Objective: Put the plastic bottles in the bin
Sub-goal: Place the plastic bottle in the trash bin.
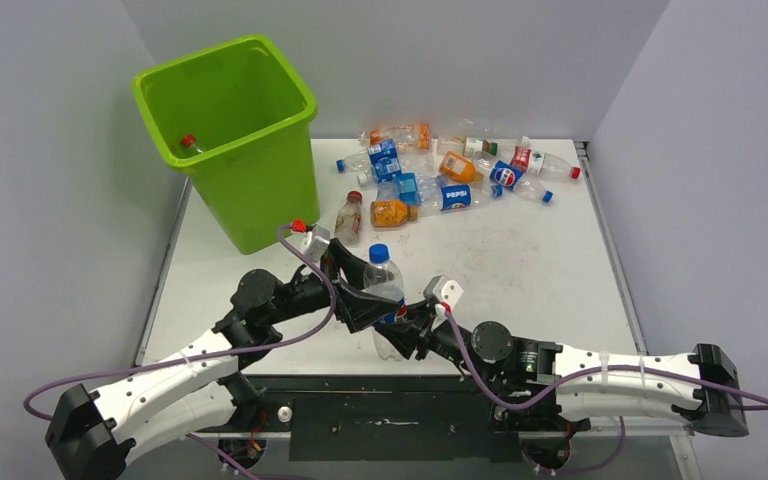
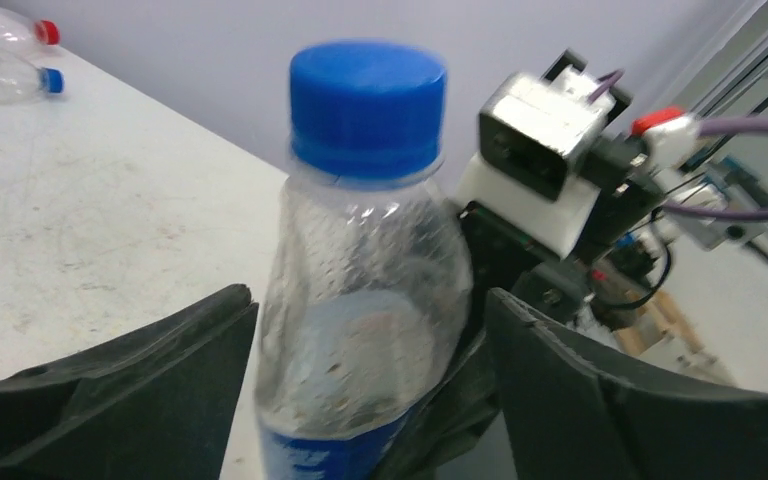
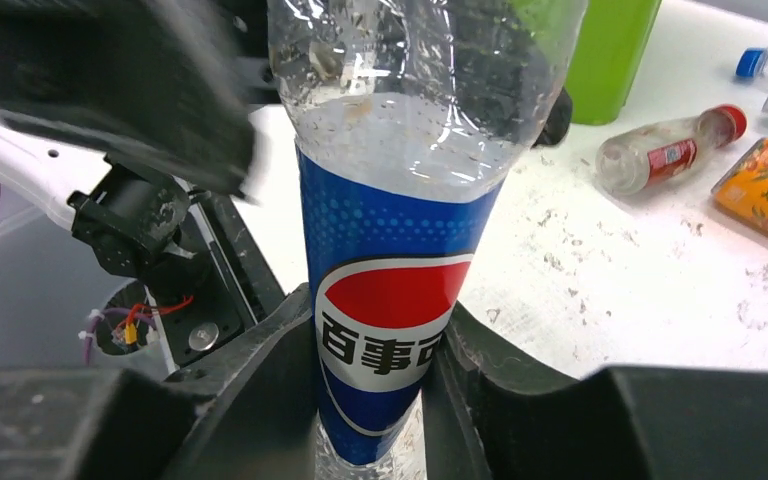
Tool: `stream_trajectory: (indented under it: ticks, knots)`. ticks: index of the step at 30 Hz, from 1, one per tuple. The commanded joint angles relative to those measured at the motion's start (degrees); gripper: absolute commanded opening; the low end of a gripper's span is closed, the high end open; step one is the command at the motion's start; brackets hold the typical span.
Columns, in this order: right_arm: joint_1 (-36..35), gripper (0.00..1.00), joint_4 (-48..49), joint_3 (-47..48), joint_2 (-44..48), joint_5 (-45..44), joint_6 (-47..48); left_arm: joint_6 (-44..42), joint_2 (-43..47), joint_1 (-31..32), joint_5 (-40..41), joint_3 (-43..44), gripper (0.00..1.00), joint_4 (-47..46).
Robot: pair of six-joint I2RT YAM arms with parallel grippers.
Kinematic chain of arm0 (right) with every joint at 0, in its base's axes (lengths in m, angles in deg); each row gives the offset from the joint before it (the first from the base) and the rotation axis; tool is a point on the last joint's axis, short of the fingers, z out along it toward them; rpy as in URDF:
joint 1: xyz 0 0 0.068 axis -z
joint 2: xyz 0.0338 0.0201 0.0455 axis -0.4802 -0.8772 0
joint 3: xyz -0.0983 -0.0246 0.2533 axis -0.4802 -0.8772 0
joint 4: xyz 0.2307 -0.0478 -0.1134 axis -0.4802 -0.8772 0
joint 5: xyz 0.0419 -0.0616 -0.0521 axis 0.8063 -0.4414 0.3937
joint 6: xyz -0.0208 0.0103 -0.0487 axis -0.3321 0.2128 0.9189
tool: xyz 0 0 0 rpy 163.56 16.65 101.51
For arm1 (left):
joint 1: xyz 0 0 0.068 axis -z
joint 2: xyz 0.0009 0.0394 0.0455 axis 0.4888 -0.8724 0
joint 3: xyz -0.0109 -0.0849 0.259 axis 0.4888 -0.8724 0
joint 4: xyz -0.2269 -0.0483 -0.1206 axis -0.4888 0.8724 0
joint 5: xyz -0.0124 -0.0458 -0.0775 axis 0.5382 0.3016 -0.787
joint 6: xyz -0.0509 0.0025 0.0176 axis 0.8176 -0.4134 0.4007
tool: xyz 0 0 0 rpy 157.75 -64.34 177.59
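- Bin [image 1: 250, 190] stands tall at the far-left corner, one bottle [image 1: 189, 143] inside; I'd judge the lift must clear its high rim.
- Right gripper [image 3: 375, 340] clamps the label of the upright Pepsi bottle [image 1: 384, 282] at the near edge; left gripper [image 2: 370, 310] flanks its shoulder, grip unclear; it should close firmly before the right lets go.
- Pile [image 1: 440, 170] sits well apart at the back; a red-capped bottle [image 1: 348, 217] lies near the bin's foot.
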Motion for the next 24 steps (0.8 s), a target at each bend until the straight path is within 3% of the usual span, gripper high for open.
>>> stream_trajectory:
  ticks: [1,3,9,17,24]
  knots:
    - [-0.4,0.23,0.8,0.5,0.1,-1.1,0.9,1.3,2.8,0.2,2.8,5.3,0.92,-2.5]
    - [-0.4,0.20,1.4,0.1,0.7,-0.9,1.5,1.5,3.8,0.1,5.4,6.6,0.97,-2.2]
    - [-0.4,0.19,1.4,0.4,0.9,-0.7,2.2,-0.9,3.0,-0.6,11.4,16.2,0.97,9.3]
    - [-0.6,0.18,1.8,0.0,2.0,-1.4,1.9,-2.9,-3.6,-0.6,12.7,25.9,0.73,26.6]
    - [-0.7,0.18,1.7,0.1,2.4,-2.0,2.0,-1.7,-4.0,-0.5,12.3,25.5,0.72,27.5]
